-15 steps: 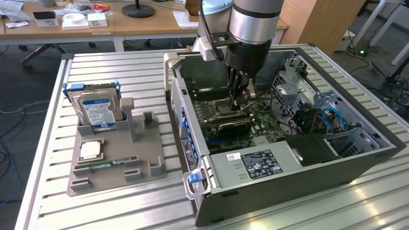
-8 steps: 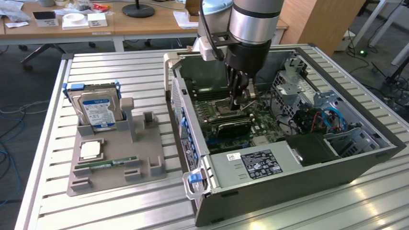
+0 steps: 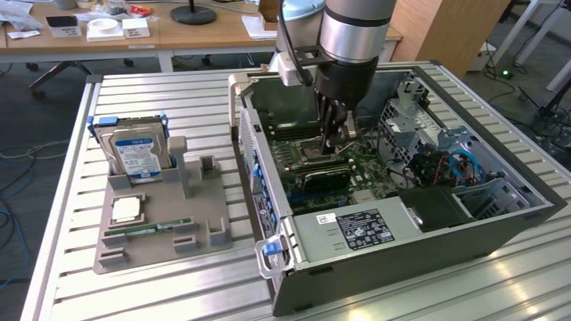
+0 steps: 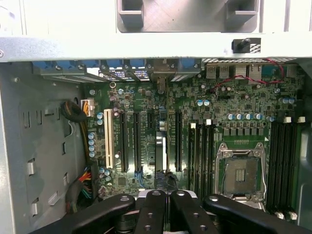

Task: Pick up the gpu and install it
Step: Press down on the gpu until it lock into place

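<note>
Hand: one black two-fingered hand (image 3: pixel 337 140) (image 4: pixel 167 194) on the silver and black robot arm (image 3: pixel 357 33), reaching down into the open case. Its fingers are drawn fully together above the gpu, holding nothing.
Gpu: one thin flat black gpu card (image 3: pixel 317 179) (image 4: pixel 161 151), inside the case. It stands on edge on the motherboard directly under the hand. In the wrist view it shows edge-on among the long black expansion slots.
Case: one dark grey metal computer case (image 3: pixel 392 241), lying on its side on the bench with the side panel off.
Motherboard: one green motherboard (image 3: pixel 366 167) (image 4: pixel 234 107) on the case floor. It carries one square silver processor socket (image 4: pixel 242 173), uncovered, beside the hand.
Holder: one grey plastic parts holder (image 3: pixel 160 247) on the bench, on the exterior view's left, apart from the case.
Holder contents: one silver hard drive with a blue-white label (image 3: pixel 138 157), standing upright. One square silver processor chip (image 3: pixel 127 209) lies flat and one narrow green RAM stick (image 3: pixel 143 229) lies just beside it.
Bench: one slatted aluminium bench (image 3: pixel 160 100) carrying the case and the holder.
</note>
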Action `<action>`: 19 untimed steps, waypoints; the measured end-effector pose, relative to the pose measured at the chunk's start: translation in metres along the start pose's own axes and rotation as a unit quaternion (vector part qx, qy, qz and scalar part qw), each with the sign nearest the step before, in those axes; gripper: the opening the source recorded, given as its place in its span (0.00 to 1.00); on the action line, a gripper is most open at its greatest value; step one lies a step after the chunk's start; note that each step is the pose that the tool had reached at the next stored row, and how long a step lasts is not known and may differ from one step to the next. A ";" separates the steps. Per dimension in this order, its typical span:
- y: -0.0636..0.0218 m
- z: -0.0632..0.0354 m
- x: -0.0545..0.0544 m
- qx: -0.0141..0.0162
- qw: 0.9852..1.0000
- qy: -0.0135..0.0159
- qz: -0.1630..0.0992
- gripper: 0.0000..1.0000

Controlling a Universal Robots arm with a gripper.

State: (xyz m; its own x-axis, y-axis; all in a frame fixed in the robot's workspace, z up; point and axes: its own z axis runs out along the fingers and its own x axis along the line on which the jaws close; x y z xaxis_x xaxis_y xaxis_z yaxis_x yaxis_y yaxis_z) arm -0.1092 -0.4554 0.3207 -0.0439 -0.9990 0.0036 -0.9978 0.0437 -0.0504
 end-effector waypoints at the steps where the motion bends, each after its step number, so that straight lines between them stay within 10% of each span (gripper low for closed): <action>1: 0.0000 0.0006 0.000 0.000 1.000 0.000 0.000 0.11; 19: 0.0046 0.0044 0.000 0.000 1.000 0.000 0.000 0.11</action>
State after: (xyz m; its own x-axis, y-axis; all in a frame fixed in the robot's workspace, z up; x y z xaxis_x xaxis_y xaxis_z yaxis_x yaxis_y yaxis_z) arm -0.1135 -0.4549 0.3161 -0.0439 -0.9990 0.0036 -0.9978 0.0437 -0.0504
